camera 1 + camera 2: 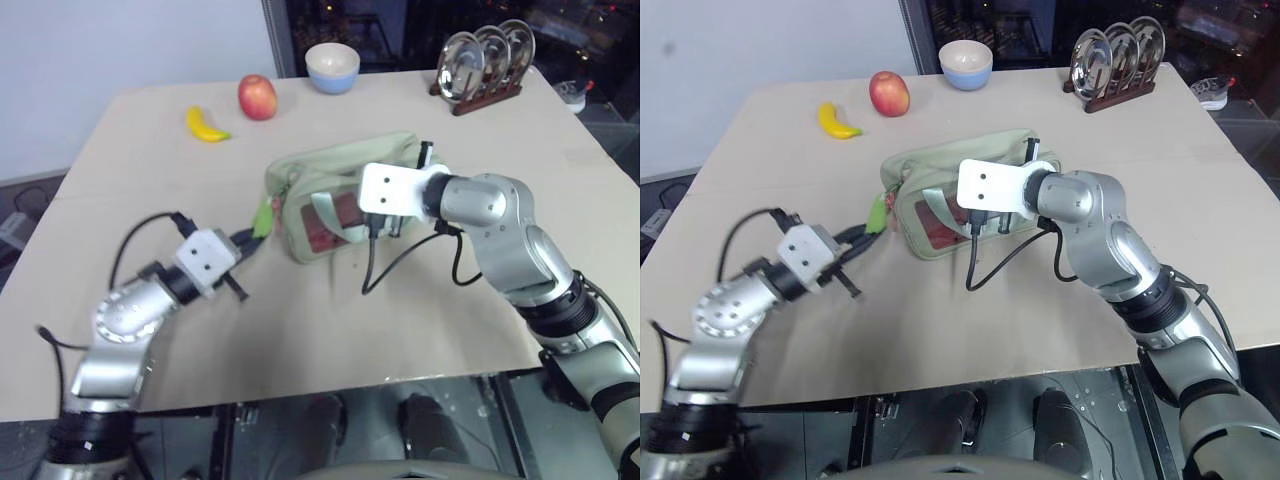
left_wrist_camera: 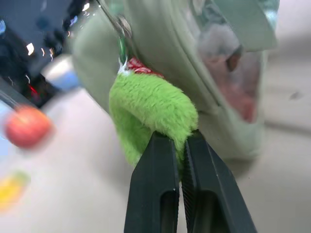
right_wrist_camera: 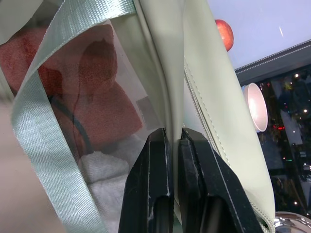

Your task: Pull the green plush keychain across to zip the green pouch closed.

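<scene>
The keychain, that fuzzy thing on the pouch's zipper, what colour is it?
Bright lime green. The keychain shows best in the left wrist view, pinched in the left tool.

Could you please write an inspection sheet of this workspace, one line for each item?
Surface: beige table, flat.
Job's things: green pouch lying mid-table; green plush keychain hanging at its left end.
Clutter: banana, apple, bowl, rack of metal plates, all along the far edge.
Grippers: left gripper shut on the green plush keychain; right gripper shut on the pouch's fabric edge.
Cables: black cables looping off both wrists.
Surroundings: white wall on the left, dark window behind.
</scene>
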You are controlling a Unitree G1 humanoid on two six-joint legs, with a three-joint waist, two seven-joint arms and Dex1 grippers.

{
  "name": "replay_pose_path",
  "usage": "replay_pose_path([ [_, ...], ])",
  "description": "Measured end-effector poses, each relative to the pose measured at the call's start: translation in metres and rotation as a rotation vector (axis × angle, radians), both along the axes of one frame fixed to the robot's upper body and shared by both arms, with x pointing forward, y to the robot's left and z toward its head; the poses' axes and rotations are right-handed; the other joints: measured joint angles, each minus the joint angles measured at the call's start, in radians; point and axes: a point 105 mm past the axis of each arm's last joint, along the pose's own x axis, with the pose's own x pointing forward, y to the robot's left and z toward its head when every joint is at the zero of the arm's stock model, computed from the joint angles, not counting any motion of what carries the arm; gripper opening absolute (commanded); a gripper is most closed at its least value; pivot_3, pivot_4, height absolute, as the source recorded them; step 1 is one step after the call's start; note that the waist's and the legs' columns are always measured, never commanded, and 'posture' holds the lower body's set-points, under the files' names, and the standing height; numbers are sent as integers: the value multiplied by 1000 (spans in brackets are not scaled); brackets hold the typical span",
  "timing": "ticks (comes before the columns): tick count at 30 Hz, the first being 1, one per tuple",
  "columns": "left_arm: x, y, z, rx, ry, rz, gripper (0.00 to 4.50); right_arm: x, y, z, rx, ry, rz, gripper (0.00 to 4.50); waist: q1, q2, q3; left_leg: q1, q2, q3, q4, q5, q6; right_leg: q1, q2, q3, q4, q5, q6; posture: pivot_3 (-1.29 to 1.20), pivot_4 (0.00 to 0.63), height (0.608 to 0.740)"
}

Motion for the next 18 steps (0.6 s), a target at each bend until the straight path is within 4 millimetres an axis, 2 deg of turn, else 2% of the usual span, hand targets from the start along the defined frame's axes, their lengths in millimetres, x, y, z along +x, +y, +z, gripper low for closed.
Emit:
replay_pose_path([
  [3, 6, 4, 33, 135, -90, -52, 11, 3, 4, -1, 12, 2, 0, 0, -1, 0, 0, 0, 0, 0, 0, 0, 0, 0, 0, 0, 0, 0, 0, 0, 150, 740],
  [6, 11, 5, 44, 187, -120, -67, 11, 2, 8, -1, 15, -4, 10, 0, -6, 0, 0, 0, 0, 0, 0, 0, 0, 0, 0, 0, 0, 0, 0, 0, 150, 740],
  [10, 30, -7, 58, 386, -172, -154, 11, 6, 13, 0, 24, -11, 6, 0, -5, 0, 0, 0, 0, -2, 0, 0, -1, -1, 1, -1, 1, 0, 0, 0, 150, 740],
  [14, 47, -19, 85, 498, -253, -221, 1305, 6, 19, 0, 28, -19, 12, 0, -8, 0, 0, -2, -2, -3, 1, 1, -1, -1, 0, -2, 1, 0, 0, 0, 150, 740],
  [18, 59, -34, 104, 581, -326, -299, 3396, 6, 23, 0, 34, -22, 14, 0, -14, -1, 0, -2, -3, -5, 2, 1, -1, -1, 0, -3, 1, 0, 0, 0, 150, 740],
])
